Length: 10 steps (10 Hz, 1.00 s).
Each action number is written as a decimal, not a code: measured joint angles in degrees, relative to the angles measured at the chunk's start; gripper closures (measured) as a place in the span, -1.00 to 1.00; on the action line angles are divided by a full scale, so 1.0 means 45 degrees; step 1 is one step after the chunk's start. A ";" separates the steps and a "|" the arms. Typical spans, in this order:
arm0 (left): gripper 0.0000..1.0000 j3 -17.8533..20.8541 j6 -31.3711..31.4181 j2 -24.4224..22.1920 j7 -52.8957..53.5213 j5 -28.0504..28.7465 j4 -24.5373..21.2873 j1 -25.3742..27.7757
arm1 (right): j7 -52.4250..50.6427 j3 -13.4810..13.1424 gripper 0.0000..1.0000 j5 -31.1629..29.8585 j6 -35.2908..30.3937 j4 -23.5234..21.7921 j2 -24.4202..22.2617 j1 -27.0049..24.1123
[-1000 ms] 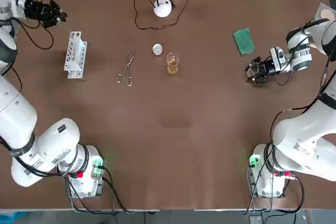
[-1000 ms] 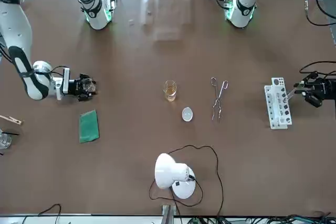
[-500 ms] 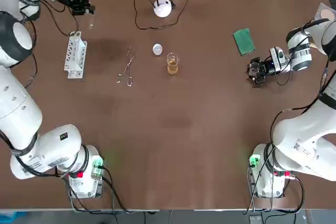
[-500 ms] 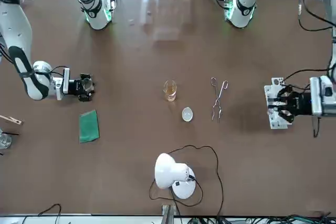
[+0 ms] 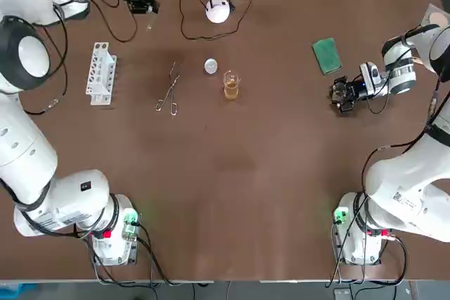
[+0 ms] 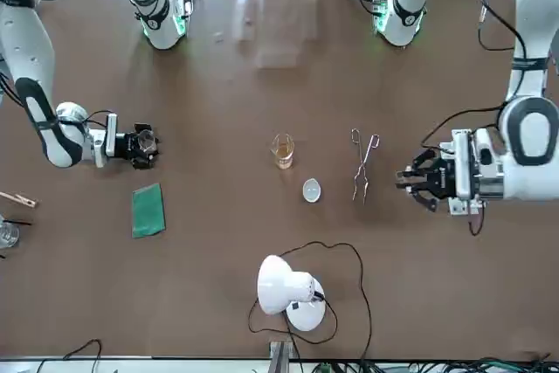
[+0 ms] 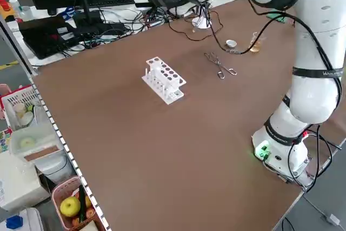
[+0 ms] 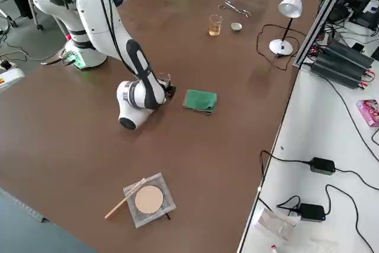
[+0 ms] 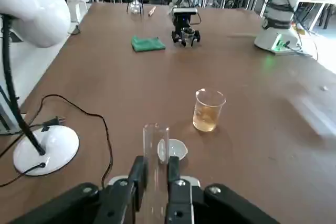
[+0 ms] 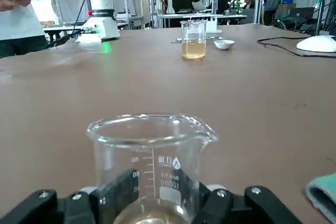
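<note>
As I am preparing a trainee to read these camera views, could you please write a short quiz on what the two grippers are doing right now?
1. True or false: the left gripper is shut on a glass test tube.
2. Multiple choice: the green cloth lies nearest to A) the left gripper, B) the right gripper, C) neither, being equally far from both.
3. Short answer: what does the right gripper hold?

Key: 1 true; 2 B; 3 a glass beaker, standing on the table.
</note>
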 joint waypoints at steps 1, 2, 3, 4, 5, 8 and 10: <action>0.58 -0.0028 0.0829 -0.0089 -0.0574 0.0358 -0.0283 -0.0723 | 0.0063 0.0009 0.22 0.0085 -0.0030 -0.0002 0.0004 0.0143; 0.58 -0.0047 0.1506 -0.0118 -0.1474 0.0782 -0.0387 -0.1426 | 0.0147 0.0064 0.22 0.0279 -0.0049 -0.0007 0.0012 0.0278; 0.58 -0.0058 0.2176 -0.0135 -0.2395 0.1076 -0.0389 -0.2155 | 0.0203 0.0170 0.22 0.0488 -0.0119 -0.0012 0.0019 0.0376; 0.58 -0.0059 0.2781 -0.0157 -0.3140 0.1202 -0.0388 -0.2803 | 0.0271 0.0248 0.22 0.0652 -0.0211 -0.0021 0.0023 0.0477; 0.58 -0.0059 0.3406 -0.0161 -0.3872 0.1375 -0.0389 -0.3464 | 0.0315 0.0297 0.22 0.0886 -0.0269 -0.0035 0.0031 0.0602; 0.58 -0.0028 0.5308 -0.0138 -0.6550 0.2290 -0.0460 -0.5578 | 0.0380 0.0388 0.22 0.1838 -0.0333 -0.0102 0.0072 0.1177; 0.58 0.0011 0.6142 -0.0079 -0.8713 0.3949 -0.0491 -0.6763 | 0.0386 0.0464 0.22 0.2857 -0.0320 -0.0189 0.0105 0.1934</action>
